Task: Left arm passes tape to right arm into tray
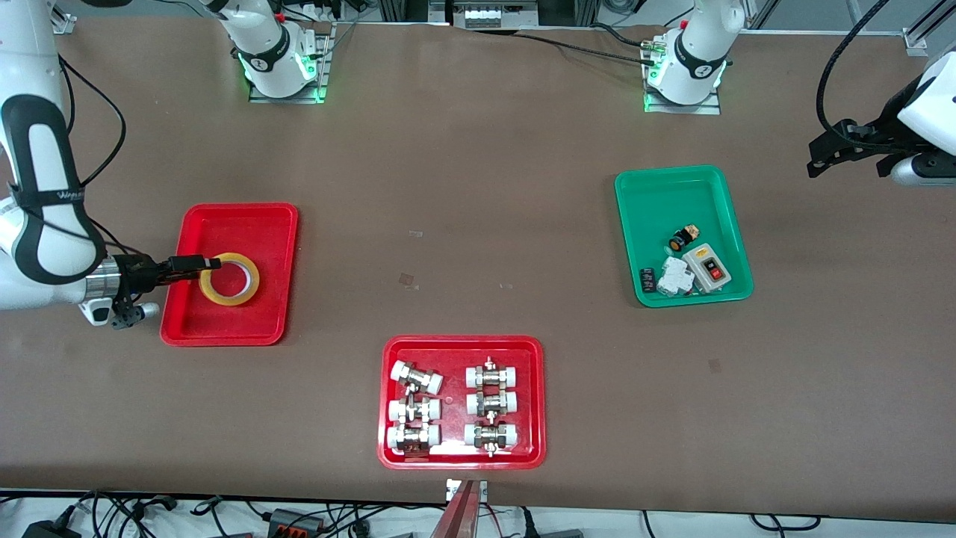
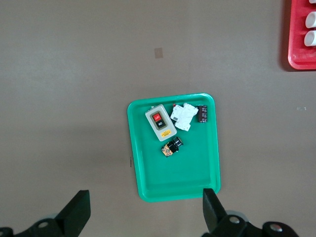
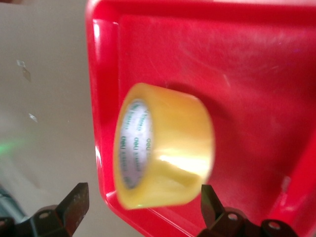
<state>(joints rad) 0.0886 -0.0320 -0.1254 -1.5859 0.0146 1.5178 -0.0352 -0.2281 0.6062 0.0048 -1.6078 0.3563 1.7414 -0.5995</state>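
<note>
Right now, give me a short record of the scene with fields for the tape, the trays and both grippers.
tape: yellowish roll lying flat in the plain red tray
right gripper: open, fingertips at the tape's edge, not gripping it
left gripper: open, empty, waiting high above the green tray
green tray: holds a switch box and small electrical parts
second red tray: holds metal fittings, nearest the front camera

Few readable markings in the scene.
The tape has small green print on its pale inner core, apparently "deli", repeated. The right arm has small white lettering on its black band, too small to read fully.
</note>
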